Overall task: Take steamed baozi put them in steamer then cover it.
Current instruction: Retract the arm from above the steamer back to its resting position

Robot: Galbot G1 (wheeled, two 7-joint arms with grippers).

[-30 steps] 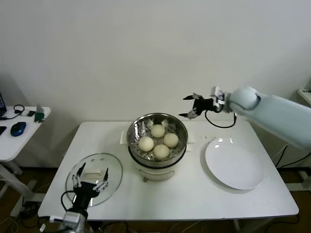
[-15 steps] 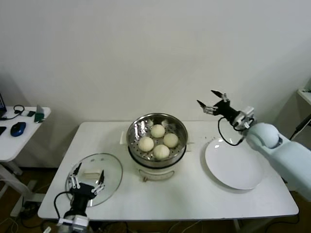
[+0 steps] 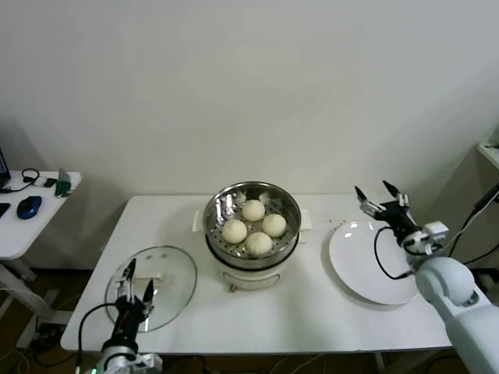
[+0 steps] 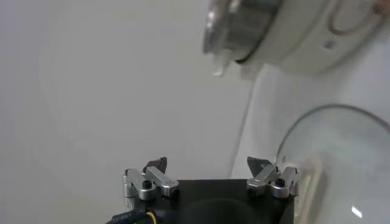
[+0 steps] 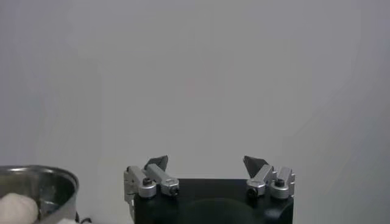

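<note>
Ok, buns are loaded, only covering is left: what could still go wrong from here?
1. The round clear glass lid lies flat on the white table; the open left gripper above it could slip on the glass.
2. The four cream-white buns sit high in the shiny steel steamer; a tilted lid might press them.

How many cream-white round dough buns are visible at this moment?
4, all on the perforated tray of the shiny steel steamer pot: rear, left, right, front. None appear hidden.
</note>
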